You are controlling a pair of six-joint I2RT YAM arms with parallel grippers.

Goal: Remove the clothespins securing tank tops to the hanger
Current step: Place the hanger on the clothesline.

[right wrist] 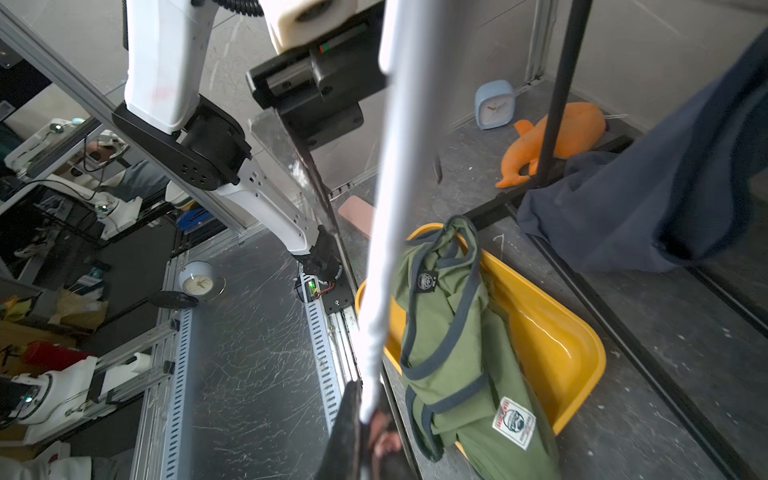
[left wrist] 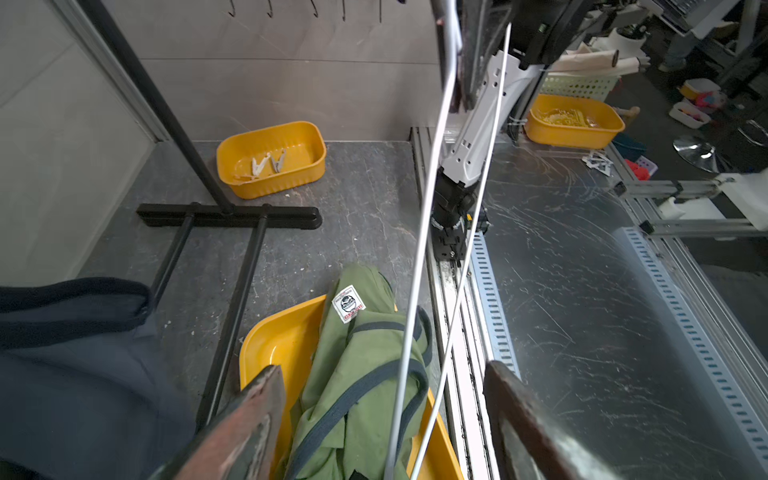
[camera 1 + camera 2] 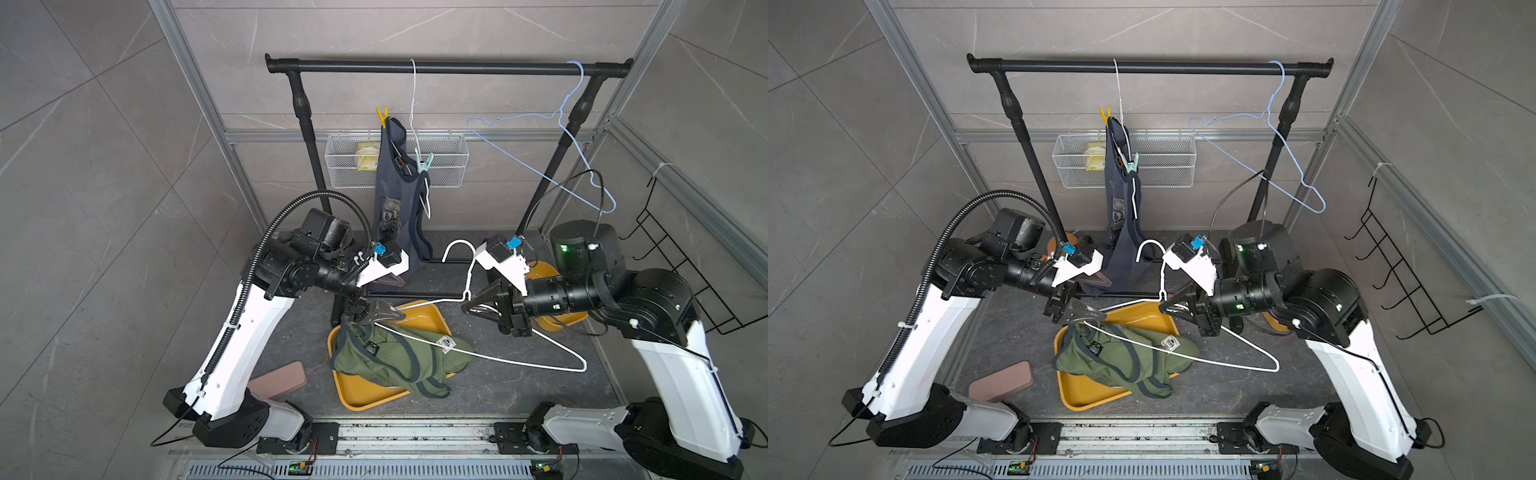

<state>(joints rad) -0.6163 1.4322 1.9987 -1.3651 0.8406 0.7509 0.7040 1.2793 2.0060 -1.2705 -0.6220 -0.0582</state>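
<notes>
My right gripper (image 3: 467,305) (image 1: 365,399) is shut on the neck of a bare white hanger (image 3: 519,360) (image 3: 1225,365), held well above the floor. My left gripper (image 3: 386,316) (image 2: 382,374) is open at the hanger's other end, and both wires pass between its jaws untouched. Below them, one olive green tank top lies heaped in a yellow tray (image 3: 365,399). A slate blue tank top (image 3: 395,187) hangs from the rail on another white hanger, pinned by a yellow clothespin (image 3: 383,116) and a mint green clothespin (image 3: 426,163).
A yellow bin (image 2: 270,158) holding white clothespins (image 2: 266,164) sits by the rack's foot. An empty blue hanger (image 3: 582,158) hangs on the rail. A wire basket (image 3: 399,160), a brown case (image 3: 278,380), an orange plush toy (image 1: 552,137) and a clock (image 1: 494,104) stand around.
</notes>
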